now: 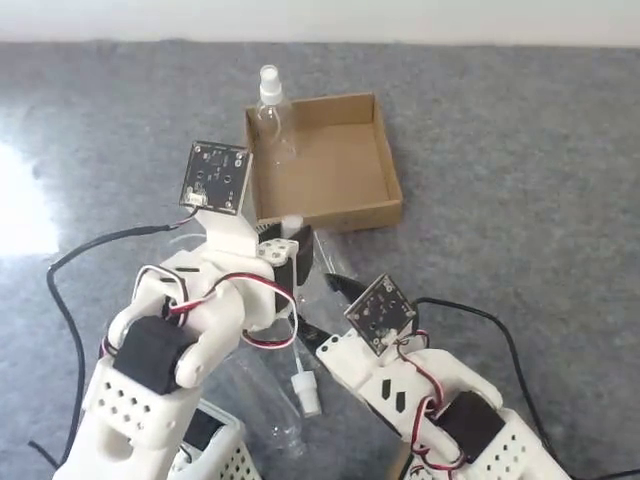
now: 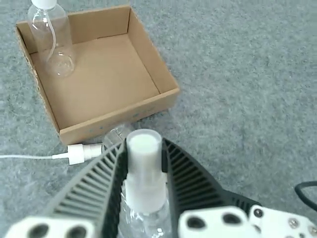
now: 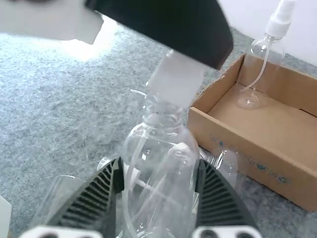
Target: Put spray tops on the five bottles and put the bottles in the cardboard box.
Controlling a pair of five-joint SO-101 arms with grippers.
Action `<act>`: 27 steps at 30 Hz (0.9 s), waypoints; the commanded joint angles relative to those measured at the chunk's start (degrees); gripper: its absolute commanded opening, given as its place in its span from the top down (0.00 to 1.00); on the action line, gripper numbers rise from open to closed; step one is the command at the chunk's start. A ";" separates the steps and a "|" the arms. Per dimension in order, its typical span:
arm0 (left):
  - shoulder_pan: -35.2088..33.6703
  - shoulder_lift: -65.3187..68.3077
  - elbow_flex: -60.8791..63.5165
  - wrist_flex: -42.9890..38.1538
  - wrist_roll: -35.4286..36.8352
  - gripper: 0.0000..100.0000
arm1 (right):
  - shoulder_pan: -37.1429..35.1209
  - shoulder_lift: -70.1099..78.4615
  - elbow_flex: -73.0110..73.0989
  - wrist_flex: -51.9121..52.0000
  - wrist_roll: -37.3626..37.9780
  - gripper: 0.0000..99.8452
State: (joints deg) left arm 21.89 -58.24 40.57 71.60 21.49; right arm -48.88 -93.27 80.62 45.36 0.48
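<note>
Left wrist view: the white spray top point(image 2: 143, 153) sits on the clear bottle point(image 3: 158, 148), clamped in the left hand point(image 2: 143, 146). The right hand point(image 3: 158, 171) is closed around the bottle body, just near of the cardboard box point(image 2: 119, 116); a capped bottle point(image 2: 52, 42) stands in its far-left corner.

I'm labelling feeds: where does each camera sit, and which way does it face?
High view: fixed overhead, looking down on the brown cardboard box, left arm and right arm.
Left wrist view: on that arm, past the left gripper clamping a white spray top, toward the box.
Right wrist view: on that arm, past the right gripper holding a clear plastic bottle, toward the box.
All share the box.
</note>
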 commanded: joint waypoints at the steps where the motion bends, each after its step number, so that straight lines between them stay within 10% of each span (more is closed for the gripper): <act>1: 1.23 -0.18 0.48 0.18 -0.88 0.99 | 1.71 -1.54 -0.35 -3.30 0.26 0.95; 27: 5.71 -0.26 0.22 2.29 -3.25 0.99 | 7.60 -1.54 -0.44 -7.08 0.18 0.95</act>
State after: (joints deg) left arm 26.73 -58.51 40.22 71.78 18.77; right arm -43.78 -93.10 82.20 41.41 0.57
